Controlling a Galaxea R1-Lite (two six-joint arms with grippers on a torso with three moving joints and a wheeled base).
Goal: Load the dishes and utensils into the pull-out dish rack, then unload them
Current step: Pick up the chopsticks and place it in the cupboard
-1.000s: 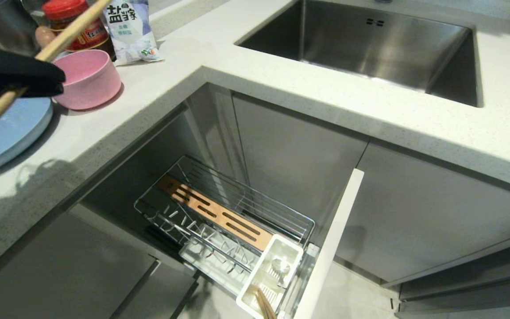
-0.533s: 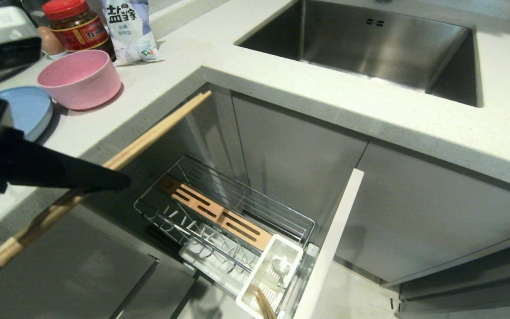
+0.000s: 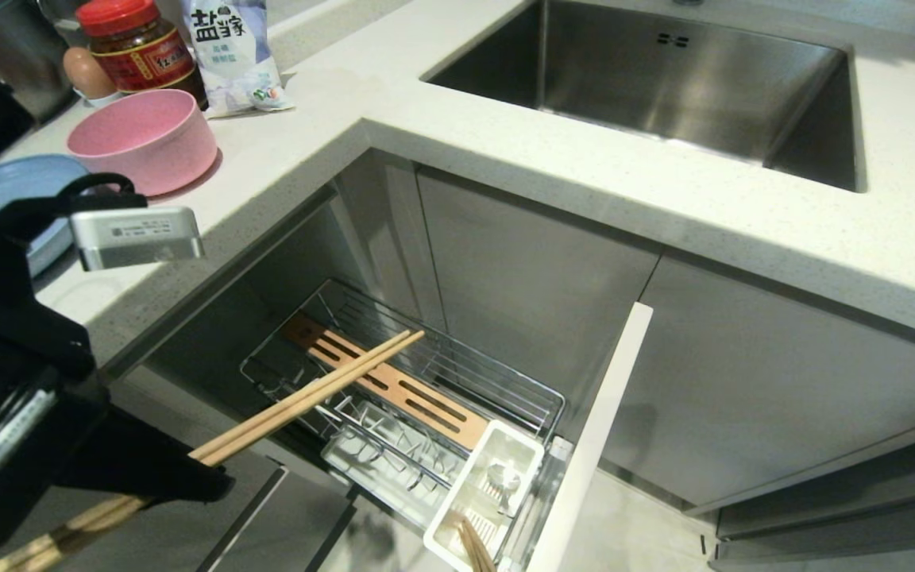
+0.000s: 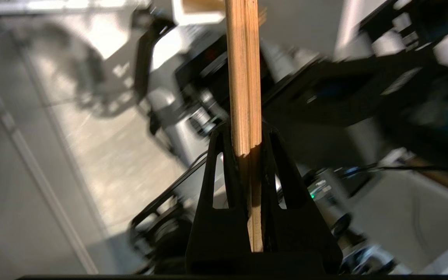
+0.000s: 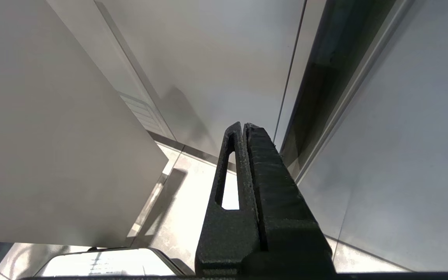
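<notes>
Left gripper [image 4: 247, 155] pinches the chopsticks [image 3: 306, 397] mid-shaft at lower left — tips angled toward the rack [image 3: 402, 389] for loading.

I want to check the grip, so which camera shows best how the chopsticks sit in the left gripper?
The left wrist view: the chopsticks sit pinched between the left gripper fingers. The head view shows their length but hides the grip. The right wrist view shows neither.

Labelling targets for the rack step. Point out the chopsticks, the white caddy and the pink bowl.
chopsticks [image 3: 322, 392], head view, mid-shaft above the rack.
caddy [image 3: 529, 465], head view, its far rim.
bowl [image 3: 179, 163], head view, outer wall.
</notes>
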